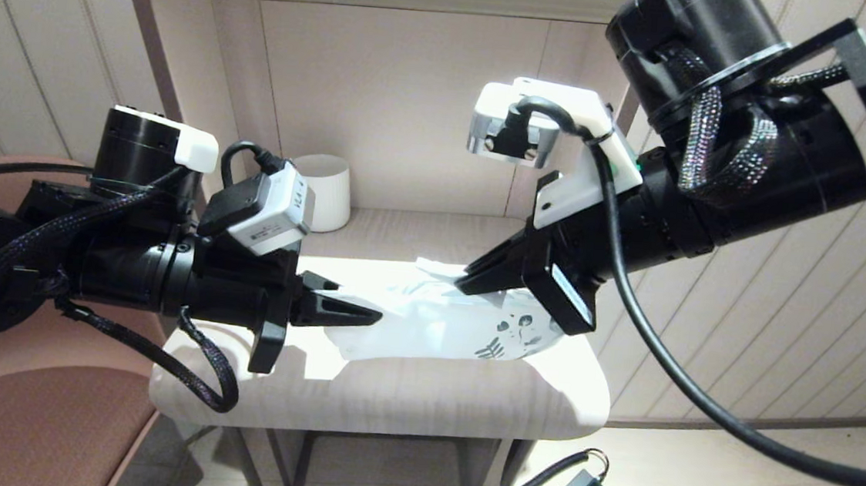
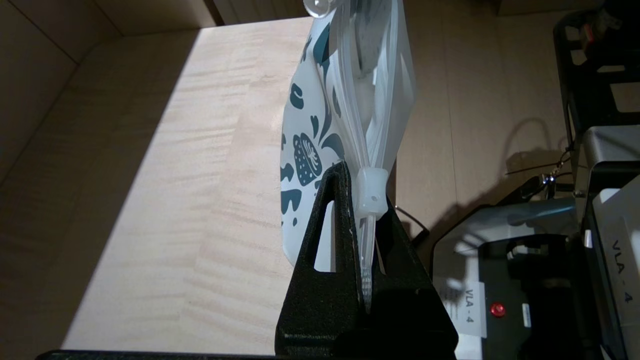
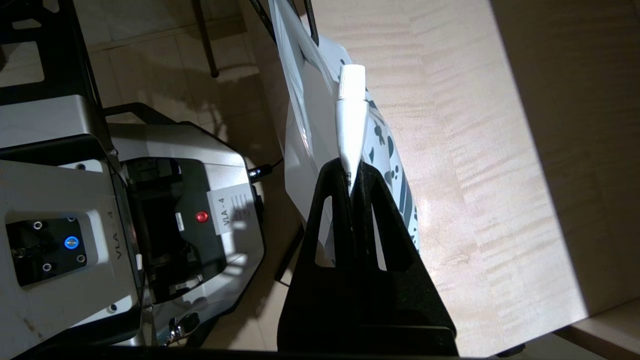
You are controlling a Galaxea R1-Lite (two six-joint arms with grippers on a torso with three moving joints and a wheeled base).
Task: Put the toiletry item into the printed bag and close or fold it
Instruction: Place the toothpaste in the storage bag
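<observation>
Printed bag held up over the pale table, leaf-and-flower end toward the right side, zip edge raised and partly parted. White toiletry tube poised at the bag's mouth, cap end leading, crimped tail clamped between the closed jaws of the right gripper, apparently aligned for insertion. Left gripper shut on the bag's top edge just beside the translucent zip slider, presumably holding the opening up and steady. White ribbed mug standing well apart at the back. Insertion judged not yet complete; closing to follow.
</observation>
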